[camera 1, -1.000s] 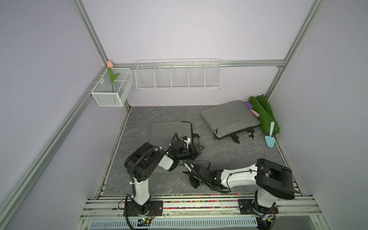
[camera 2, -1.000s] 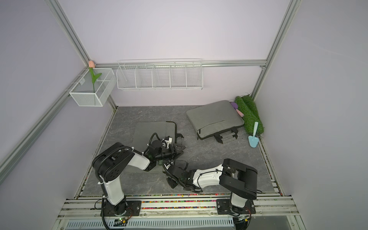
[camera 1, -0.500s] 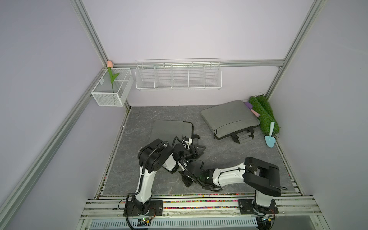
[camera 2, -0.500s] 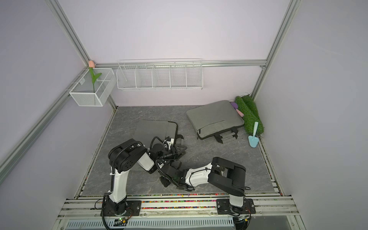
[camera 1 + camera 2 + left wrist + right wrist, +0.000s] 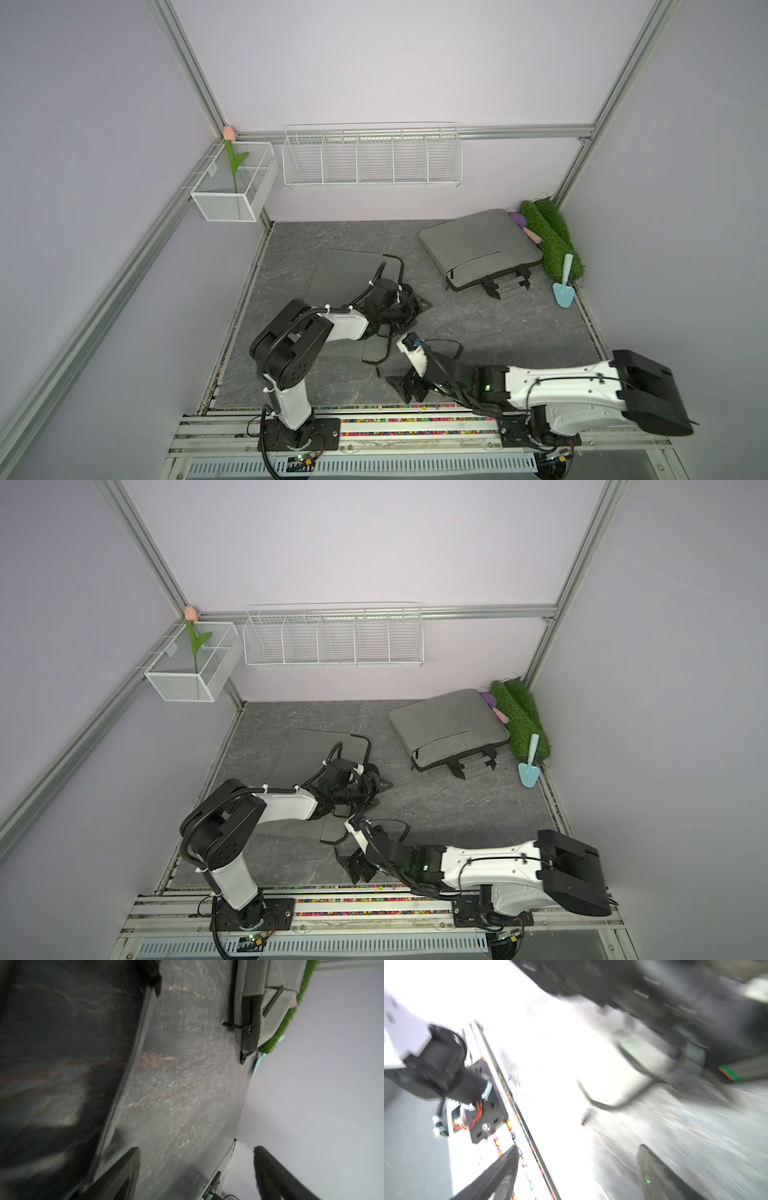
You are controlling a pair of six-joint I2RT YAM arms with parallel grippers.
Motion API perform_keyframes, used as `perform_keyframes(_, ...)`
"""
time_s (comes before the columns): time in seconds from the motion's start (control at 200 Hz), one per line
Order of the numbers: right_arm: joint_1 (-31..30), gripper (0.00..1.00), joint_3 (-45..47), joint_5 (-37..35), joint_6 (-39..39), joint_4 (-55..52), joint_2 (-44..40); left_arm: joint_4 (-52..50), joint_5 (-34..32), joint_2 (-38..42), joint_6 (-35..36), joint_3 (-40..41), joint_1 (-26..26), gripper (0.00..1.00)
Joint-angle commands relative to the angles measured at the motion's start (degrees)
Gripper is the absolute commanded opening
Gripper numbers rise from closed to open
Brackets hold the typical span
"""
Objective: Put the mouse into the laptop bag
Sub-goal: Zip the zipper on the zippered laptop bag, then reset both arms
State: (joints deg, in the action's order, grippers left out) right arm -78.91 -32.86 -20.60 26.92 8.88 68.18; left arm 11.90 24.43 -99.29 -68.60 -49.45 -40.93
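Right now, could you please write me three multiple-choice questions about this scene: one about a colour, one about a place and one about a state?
1. What colour is the flower in the mesh basket?
A. blue
B. pink
C. yellow

2. Where is the light blue trowel?
A. inside the mesh basket
B. by the green turf roll
C. hanging on a wall

3. How is the right claw?
A. open, holding nothing
B. shut on the trowel
C. shut on the flower

Answers:
1 B: the bloom at the top of the stem is pink.
2 B: it lies on the table at the roll's near end.
3 A: the right wrist view shows the fingers wide apart with nothing gripped between them.
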Motion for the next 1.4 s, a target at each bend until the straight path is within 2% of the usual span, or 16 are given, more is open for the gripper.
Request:
perform_keyframes(0.0, 0.07, 0.95, 1.35, -14.68, 6.64, -18.46, -12.53, -29.36, -11.68, 10.29, 10.97, -10.70, 0.71, 0.96)
perform_keyframes(0.16, 2.41, 0.89, -7.85, -37.26, 6.64, -37.35, -26.80, -44.36, -32.26, 23.56, 17.83, -18.62, 5.30, 1.00)
perform_keyframes(0.245, 5.53, 0.89, -5.73, -41.25, -21.52, -21.11, -29.15, -42.95, -39.00, 28.03, 25.10, -16.90, 10.62, 1.00)
perform_keyframes(0.28, 8.73, 0.89, -4.78, -42.31, -27.64, -16.36, -29.18, -41.56, -39.95, 28.99, 29.23, -15.38, 13.46, 0.98)
perform_keyframes(0.355, 22.64, 0.89, -2.29, -28.70, -31.84, -13.15, -28.82, -36.21, -44.92, 31.72, 38.00, -9.85, 18.09, 0.62)
perform_keyframes(0.44, 41.19, 0.89, 2.57, -12.48, -29.31, -8.98, -24.46, -29.42, -56.02, 37.46, 43.96, -1.61, 22.25, 0.61)
perform_keyframes(0.5, 52.82, 0.89, 6.49, -3.96, -28.68, -4.05, -18.96, -22.29, -53.38, 43.01, 48.24, 6.08, 27.46, 0.63)
perform_keyframes(0.57, 61.76, 0.89, 7.88, -2.77, -25.21, 0.73, -12.12, -11.38, -53.01, 48.86, 55.08, 16.34, 30.73, 0.77)
perform_keyframes(0.63, 63.63, 0.89, 8.21, -2.75, -26.22, 3.05, -9.22, -0.80, -51.95, 51.06, 55.63, 25.38, 33.67, 0.87)
perform_keyframes(0.72, 64.80, 0.89, 10.94, -5.29, -29.14, 11.72, -5.95, 15.65, -52.20, 46.70, 60.25, 34.00, 34.33, 0.92)
perform_keyframes(0.895, 70.67, 0.89, 13.99, 0.22, -29.63, 26.15, 2.66, 26.50, -55.57, 26.75, 60.33, 30.33, 34.36, 0.98)
perform_keyframes(1.05, 75.31, 0.89, 14.15, 13.22, -31.55, 37.55, 9.74, 41.37, -50.83, 19.10, 61.52, 33.27, 36.53, 0.99)
perform_keyframes(1.145, 77.66, 0.89, 15.55, 14.75, -30.05, 55.05, 22.62, 51.11, -39.78, 9.50, 63.47, 32.16, 40.27, 0.99)
perform_keyframes(1.24, 78.32, 0.89, 10.41, 8.98, -26.73, 38.40, 18.76, 31.93, -38.17, 13.75, 62.99, 25.85, 40.06, 0.99)
perform_keyframes(1.325, 76.51, 0.89, 12.45, 5.85, -28.45, 45.99, 20.58, 44.08, -38.18, 10.01, 65.11, 28.74, 39.70, 0.99)
perform_keyframes(1.4, 76.71, 0.89, 12.07, 6.32, -28.03, 43.61, 19.80, 36.42, -37.96, 12.44, 64.41, 26.87, 39.65, 0.99)
